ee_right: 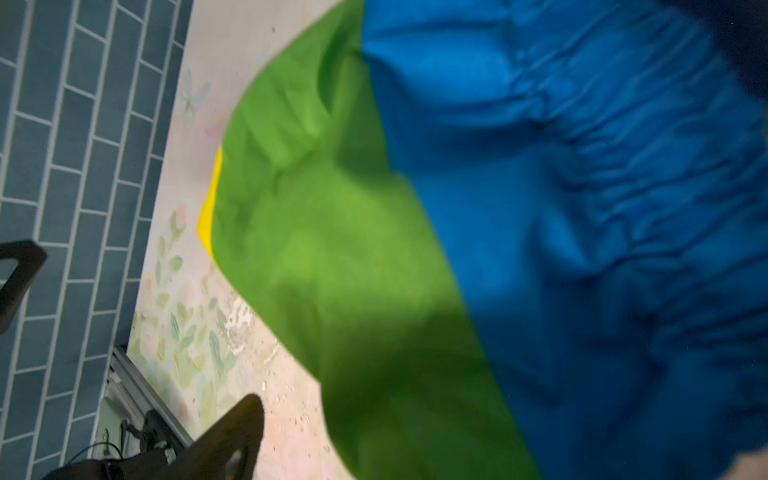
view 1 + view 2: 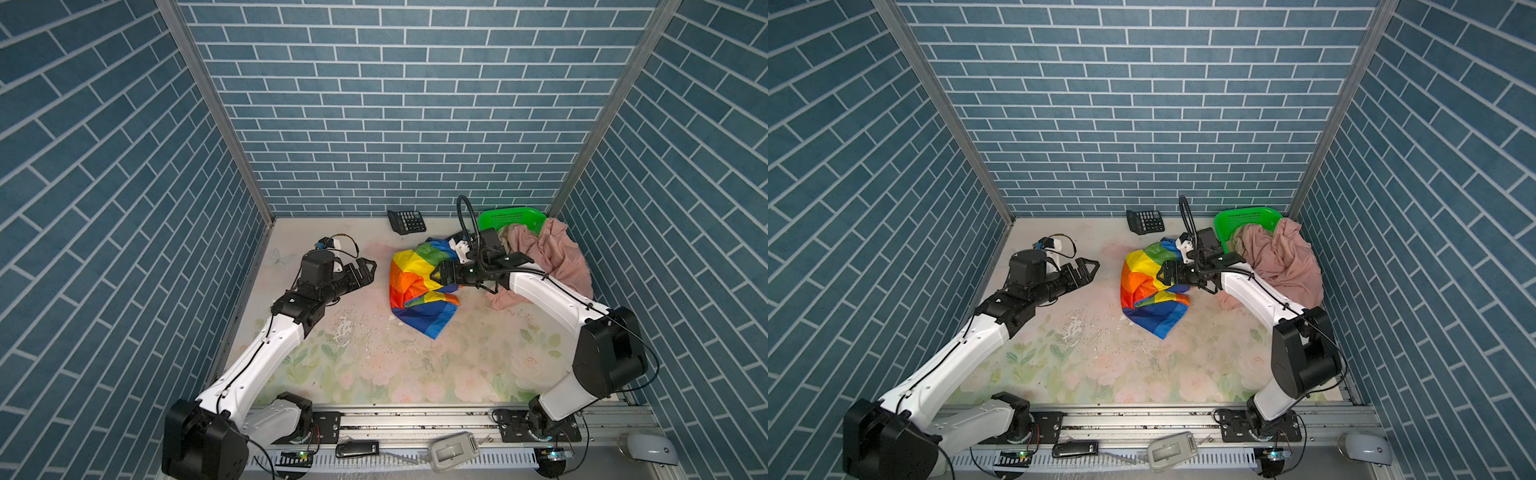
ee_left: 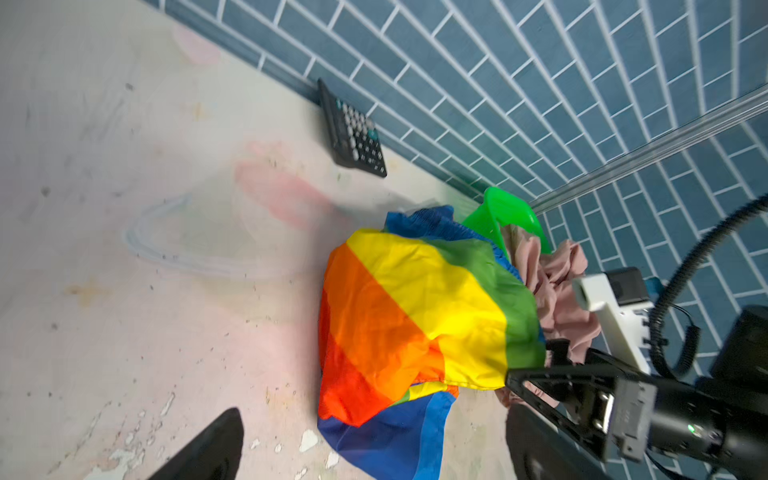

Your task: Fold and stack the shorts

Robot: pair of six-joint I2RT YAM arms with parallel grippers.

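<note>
Nothing is folded yet: rainbow shorts (image 2: 419, 291) lie crumpled on the counter (image 2: 374, 357), pink shorts (image 2: 559, 257) spill from the basket (image 2: 513, 212); left end effector (image 2: 368, 268) and right end effector (image 2: 437, 276) gape empty.

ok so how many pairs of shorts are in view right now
3. The rainbow-striped shorts lie crumpled on the table; the dusty pink shorts spill from the green mesh basket onto the table; the beige shorts barely peek out inside it. More may be hidden.

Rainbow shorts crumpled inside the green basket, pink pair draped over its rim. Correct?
No. The rainbow shorts lie crumpled on the table, outside the green basket, as both top views show. The pink pair does drape over its rim.
</note>
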